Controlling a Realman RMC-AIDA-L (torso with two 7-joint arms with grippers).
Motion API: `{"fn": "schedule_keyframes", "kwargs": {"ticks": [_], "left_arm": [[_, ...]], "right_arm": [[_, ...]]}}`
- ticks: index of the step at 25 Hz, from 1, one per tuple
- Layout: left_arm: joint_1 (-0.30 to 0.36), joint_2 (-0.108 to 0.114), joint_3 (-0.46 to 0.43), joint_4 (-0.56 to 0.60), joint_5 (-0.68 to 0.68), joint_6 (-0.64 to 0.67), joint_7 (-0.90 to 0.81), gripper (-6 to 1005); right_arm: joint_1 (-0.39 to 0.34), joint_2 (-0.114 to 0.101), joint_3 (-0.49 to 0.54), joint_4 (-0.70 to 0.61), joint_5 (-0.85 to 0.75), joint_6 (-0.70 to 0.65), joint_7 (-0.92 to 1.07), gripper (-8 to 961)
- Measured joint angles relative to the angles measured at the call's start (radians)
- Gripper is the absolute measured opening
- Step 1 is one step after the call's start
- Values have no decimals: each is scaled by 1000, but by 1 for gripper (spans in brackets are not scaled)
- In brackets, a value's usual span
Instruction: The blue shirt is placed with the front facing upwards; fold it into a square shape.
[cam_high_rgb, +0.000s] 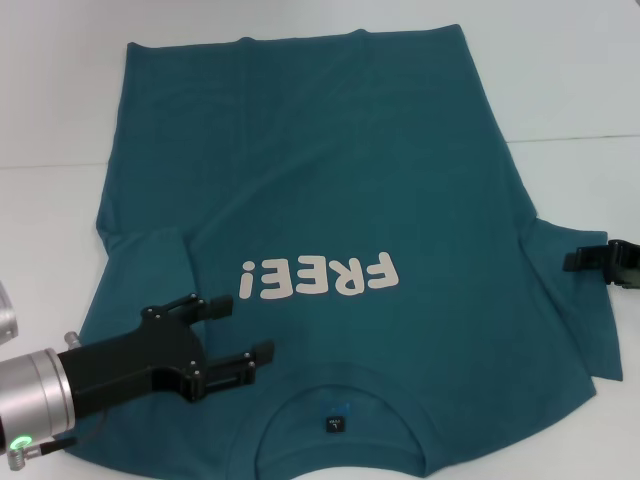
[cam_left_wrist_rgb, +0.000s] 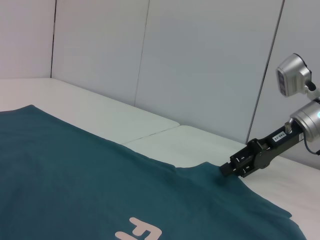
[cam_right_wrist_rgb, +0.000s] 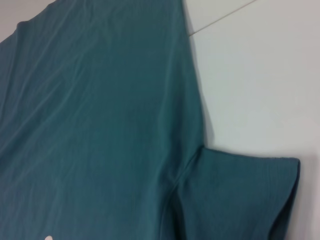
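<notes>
The blue shirt (cam_high_rgb: 330, 180) lies spread flat on the white table, front up. Its off-white "FREE!" print (cam_high_rgb: 318, 277) is mid-body and its round neck with a dark label (cam_high_rgb: 334, 424) is at the near edge. My left gripper (cam_high_rgb: 248, 328) is open just above the shirt's left shoulder, beside the neck, with only flat cloth under its black fingers. The left sleeve (cam_high_rgb: 150, 255) lies folded in onto the body. My right gripper (cam_high_rgb: 585, 261) is at the edge of the right sleeve (cam_high_rgb: 570, 310), also seen in the left wrist view (cam_left_wrist_rgb: 231, 169). The right wrist view shows that sleeve (cam_right_wrist_rgb: 240, 190) lying flat.
White table (cam_high_rgb: 60, 100) surrounds the shirt on the left, far and right sides, with a seam line (cam_high_rgb: 570, 138) across it. Pale wall panels (cam_left_wrist_rgb: 200, 60) stand behind the table. The right arm's wrist camera housing (cam_left_wrist_rgb: 292, 75) rises above its gripper.
</notes>
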Motion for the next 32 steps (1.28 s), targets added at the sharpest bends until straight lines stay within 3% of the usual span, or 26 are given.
{"fn": "schedule_keyframes", "kwargs": {"ticks": [2,5,16,21,32], "left_arm": [[0,0,0,0,0,0,0,837],[0,0,0,0,0,0,0,837],[-1,0,-3,0,0,1,0,837],[1,0,-7,1,0,1,-1,837],[0,0,-8,1,-2,15,0,837]], "right_arm": [[0,0,0,-3,0,-8,-11,683],[0,0,0,-7,-1,-17,-19,436],[-8,0,0,-16,1,-27,-72,186],[-8,-3,0,-17,1,-32,-73,1],[-8,-17,1,-32,3,-57,-73,4]]}}
